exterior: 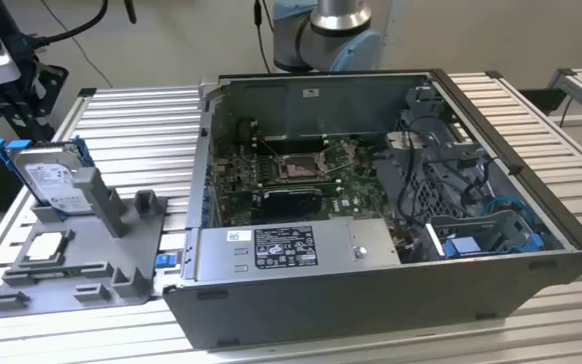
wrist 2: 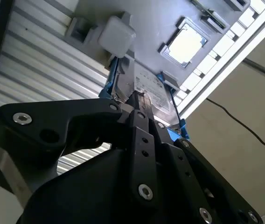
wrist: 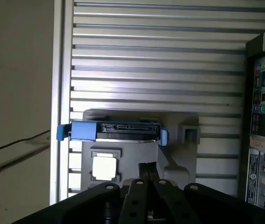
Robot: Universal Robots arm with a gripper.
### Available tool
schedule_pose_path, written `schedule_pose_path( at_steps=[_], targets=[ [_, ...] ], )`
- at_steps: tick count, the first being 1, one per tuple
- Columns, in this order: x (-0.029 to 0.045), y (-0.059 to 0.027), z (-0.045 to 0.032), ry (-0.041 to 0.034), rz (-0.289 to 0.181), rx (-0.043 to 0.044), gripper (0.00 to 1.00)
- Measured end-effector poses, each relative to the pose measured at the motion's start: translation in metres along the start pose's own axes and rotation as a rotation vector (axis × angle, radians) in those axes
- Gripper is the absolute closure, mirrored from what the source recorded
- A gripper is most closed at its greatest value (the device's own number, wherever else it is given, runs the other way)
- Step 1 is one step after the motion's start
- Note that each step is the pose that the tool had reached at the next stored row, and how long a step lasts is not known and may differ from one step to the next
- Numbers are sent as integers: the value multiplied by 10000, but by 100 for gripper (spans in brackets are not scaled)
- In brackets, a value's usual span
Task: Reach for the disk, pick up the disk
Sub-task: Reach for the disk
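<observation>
Hovering short of the disk (wrist: 123, 129), our gripper (wrist: 147, 166) sat pinched together, empty; the disk's long edge lay crosswise before us.

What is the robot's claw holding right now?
Nothing. The gripper is shut and empty; the disk stands on edge in the grey holder.

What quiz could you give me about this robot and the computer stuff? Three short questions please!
1. True or false: the disk lies inside the computer case.
2. What colour is the frame around the disk? A red, B blue, C green.
3. Does the gripper hold the disk, yes or no?
Key: 1 false, it stands in the grey holder outside the case; 2 B; 3 no.
</observation>
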State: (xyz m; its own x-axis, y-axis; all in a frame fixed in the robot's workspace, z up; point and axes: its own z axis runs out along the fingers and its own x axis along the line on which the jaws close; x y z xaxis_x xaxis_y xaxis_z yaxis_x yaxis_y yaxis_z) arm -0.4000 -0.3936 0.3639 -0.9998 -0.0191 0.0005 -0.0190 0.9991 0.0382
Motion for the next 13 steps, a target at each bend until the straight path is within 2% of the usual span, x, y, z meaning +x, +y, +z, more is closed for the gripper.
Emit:
schedule_pose_path(
  at_steps=[3, 6, 10, 13],
  targets=[
    [0, 44, 5, 1, -1, 0, 100],
    [30, 132, 17, 0, 0, 0, 100],
    [114, 241, 38, 2, -1, 0, 100],
    [215, 287, 51, 0, 0, 0, 100]
  ],
)
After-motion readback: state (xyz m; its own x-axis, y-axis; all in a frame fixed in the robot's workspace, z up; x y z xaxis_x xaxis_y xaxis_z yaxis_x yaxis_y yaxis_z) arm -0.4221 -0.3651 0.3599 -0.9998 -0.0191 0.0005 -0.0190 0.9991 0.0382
